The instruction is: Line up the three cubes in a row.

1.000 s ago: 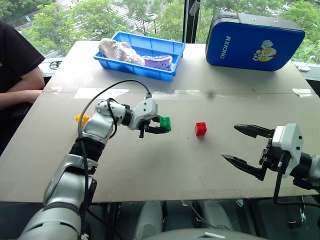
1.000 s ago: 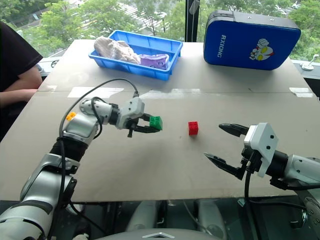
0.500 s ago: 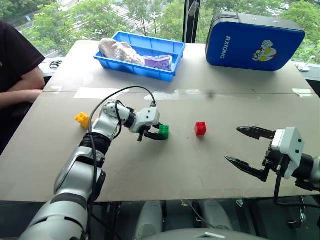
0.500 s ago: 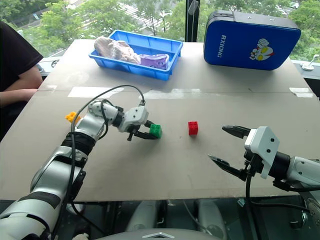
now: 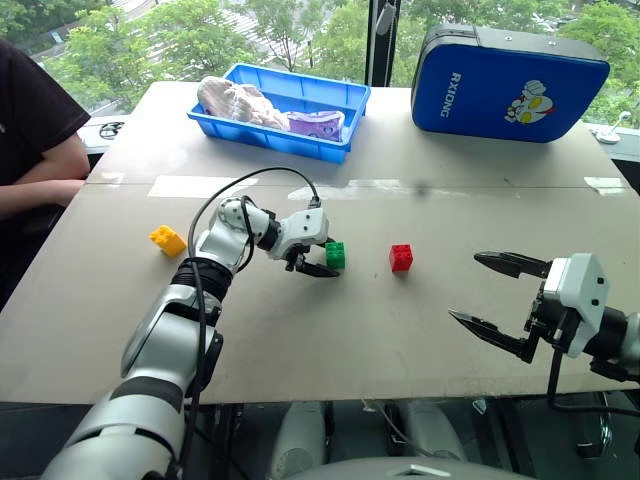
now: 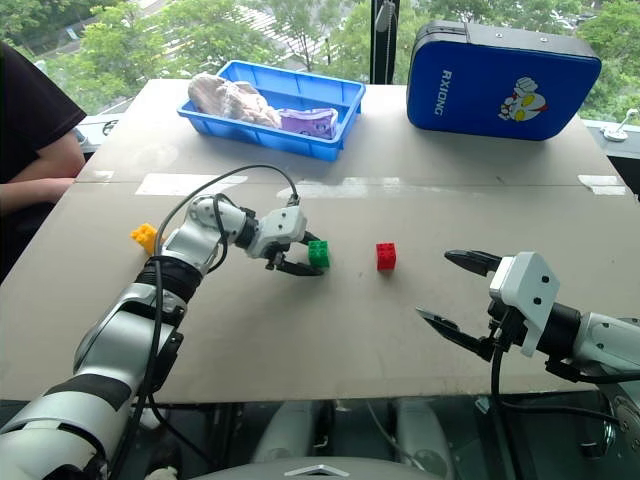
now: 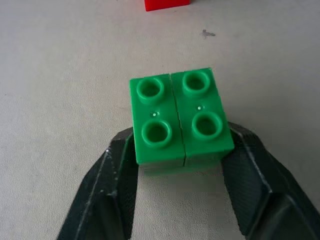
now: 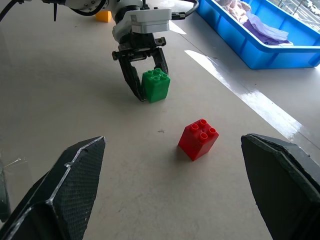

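Note:
The green cube (image 5: 335, 255) stands on the table, studs up, a short way left of the red cube (image 5: 401, 258). My left gripper (image 5: 328, 262) reaches in from the left with its fingers on either side of the green cube (image 7: 180, 117), spread slightly wider than it, open. The yellow cube (image 5: 166, 240) lies alone, far off to the left. My right gripper (image 5: 465, 288) hovers open over the near right of the table with nothing between its fingers. It faces the red cube (image 8: 198, 138).
A blue tray (image 5: 280, 137) holding cloth and a bag sits at the back of the table. A blue zipped case (image 5: 505, 85) stands at the back right. A person's arm (image 5: 40, 165) rests at the left edge.
My left gripper carried the green cube down and to the right, closer to the red cube, set it on the table and spread its fingers. The right gripper stayed put.

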Controlling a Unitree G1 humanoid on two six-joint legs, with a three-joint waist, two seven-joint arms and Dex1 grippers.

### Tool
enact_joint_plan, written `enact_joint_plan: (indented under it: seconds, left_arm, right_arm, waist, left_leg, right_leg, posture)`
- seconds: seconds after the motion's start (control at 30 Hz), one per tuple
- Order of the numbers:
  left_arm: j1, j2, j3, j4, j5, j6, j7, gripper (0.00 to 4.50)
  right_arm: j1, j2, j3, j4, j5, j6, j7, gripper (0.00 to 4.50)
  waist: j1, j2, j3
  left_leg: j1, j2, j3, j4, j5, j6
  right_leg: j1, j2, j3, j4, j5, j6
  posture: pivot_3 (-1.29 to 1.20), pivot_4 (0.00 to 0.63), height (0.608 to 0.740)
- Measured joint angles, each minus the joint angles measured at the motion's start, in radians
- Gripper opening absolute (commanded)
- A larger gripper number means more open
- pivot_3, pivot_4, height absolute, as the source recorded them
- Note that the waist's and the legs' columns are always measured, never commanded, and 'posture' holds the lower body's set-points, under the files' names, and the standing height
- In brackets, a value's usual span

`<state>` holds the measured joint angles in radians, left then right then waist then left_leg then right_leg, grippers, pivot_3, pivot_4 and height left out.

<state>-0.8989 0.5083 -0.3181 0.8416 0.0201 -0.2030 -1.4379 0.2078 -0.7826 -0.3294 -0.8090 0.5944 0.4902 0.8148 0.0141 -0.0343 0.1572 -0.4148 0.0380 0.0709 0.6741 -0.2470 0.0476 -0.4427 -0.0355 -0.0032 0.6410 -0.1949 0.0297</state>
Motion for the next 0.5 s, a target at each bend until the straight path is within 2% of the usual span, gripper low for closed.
enact_joint_plan:
  seconds: [0.03, 0.27, 0.43, 0.5]
  left_arm:
    - [0.001, 0.0, 0.003, 0.0, -0.001, 0.0, 0.0, 4.45]
    - [0.046, 0.022, 0.054, -0.031, -0.039, 0.045, -0.029, 4.45]
    - [0.137, 0.146, 0.159, -0.148, -0.106, 0.113, -0.035, 4.45]
    - [0.212, 0.2, 0.248, -0.227, -0.153, 0.188, 0.027, 4.45]
  right_arm:
    - [0.0, 0.0, 0.0, 0.0, 0.0, 0.0, 0.0, 4.5]
    - [-0.003, 0.0, 0.014, 0.001, -0.002, -0.003, 0.0, 4.5]
    - [-0.027, 0.007, 0.049, 0.003, -0.009, -0.017, -0.009, 4.5]
    - [-0.039, 0.019, 0.07, 0.005, -0.013, -0.027, -0.011, 4.5]
  waist:
    - [0.0, 0.0, 0.0]
    - [-0.003, 0.0, 0.0]
    - [-0.009, 0.0, 0.0]
    - [-0.013, 0.0, 0.0]
  left_leg:
    - [0.0, 0.0, 0.0, 0.0, 0.0, 0.0]
    - [0.0, 0.0, 0.0, 0.0, 0.0, 0.0]
    - [0.0, 0.002, 0.0, 0.0, 0.0, 0.0]
    - [0.0, 0.004, 0.0, 0.0, 0.0, 0.0]
  right_leg:
    - [0.0, 0.0, 0.0, 0.0, 0.0, 0.0]
    - [0.0, 0.0, 0.0, 0.0, 0.0, 0.0]
    - [-0.001, 0.0, 0.0, 0.001, 0.0, 0.0]
    - [-0.001, 0.0, 0.0, 0.001, 0.0, 0.0]
  posture:
    - [0.0, 0.15, 0.74]
    - [0.0, 0.15, 0.74]
    - [0.0, 0.15, 0.74]
    - [0.0, 0.15, 0.74]
